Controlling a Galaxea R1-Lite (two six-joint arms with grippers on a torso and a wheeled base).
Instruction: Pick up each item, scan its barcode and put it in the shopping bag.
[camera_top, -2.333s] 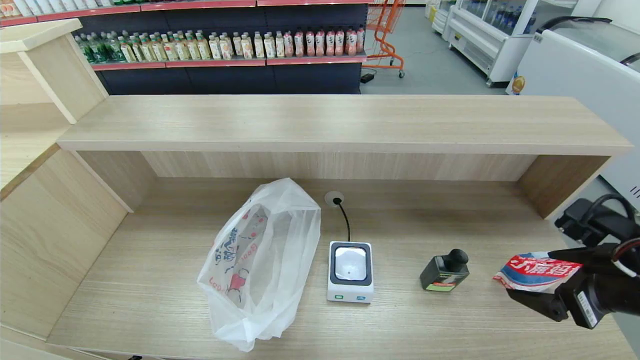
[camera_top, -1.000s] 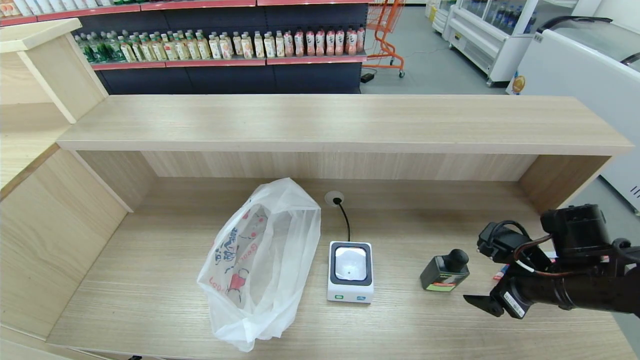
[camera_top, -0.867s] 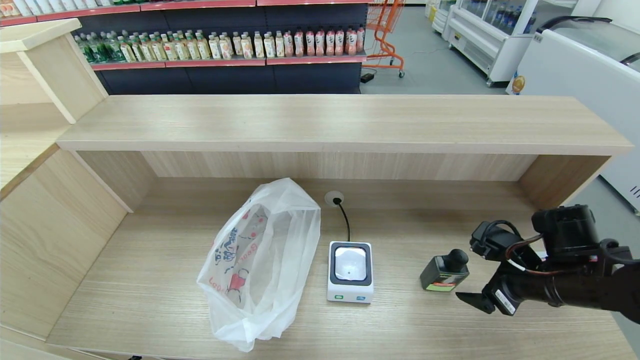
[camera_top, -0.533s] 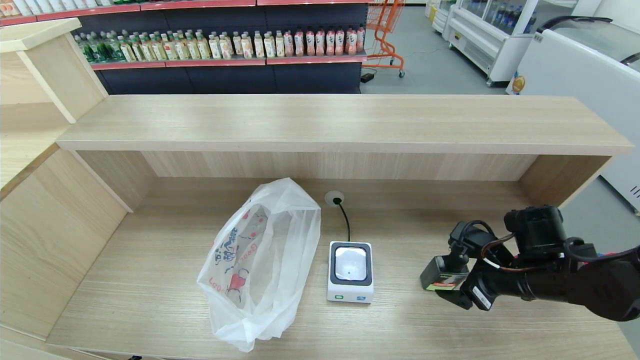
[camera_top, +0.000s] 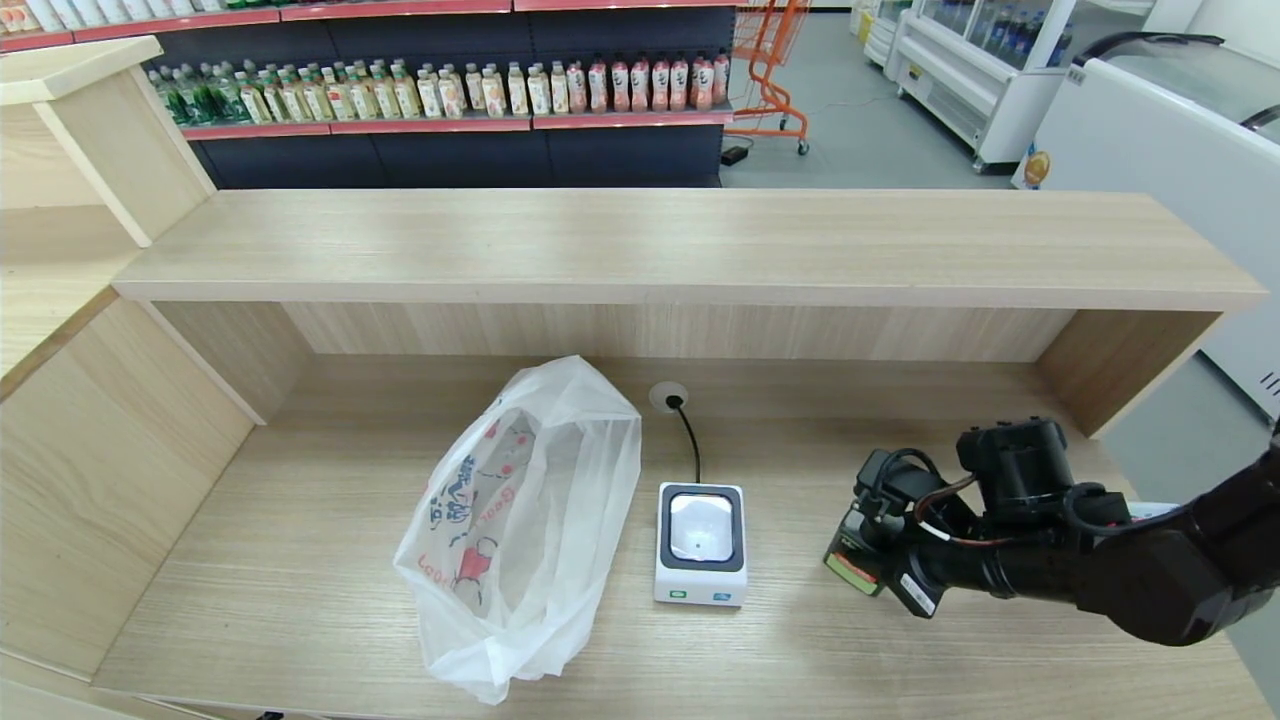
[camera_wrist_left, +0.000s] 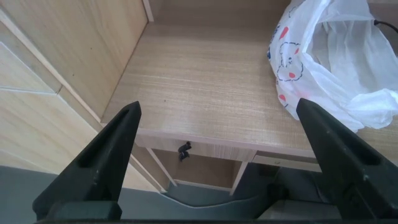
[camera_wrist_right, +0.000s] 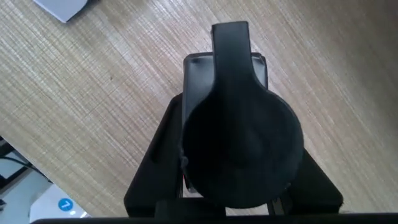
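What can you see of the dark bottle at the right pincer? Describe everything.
The bottle is small, squat and dark, plastic by its look, with a red and green label. The right wrist view shows a round black cap on its dark grey body. It is tilted in the right pincer, right of the scanner; whether it touches the wooden counter is unclear.

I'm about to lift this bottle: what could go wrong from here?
The black bottle looks tilted at the right gripper, so it may slip or tip when lifted. The shopping bag lies slumped with a sagging mouth; a drop could catch its rim or push it aside.
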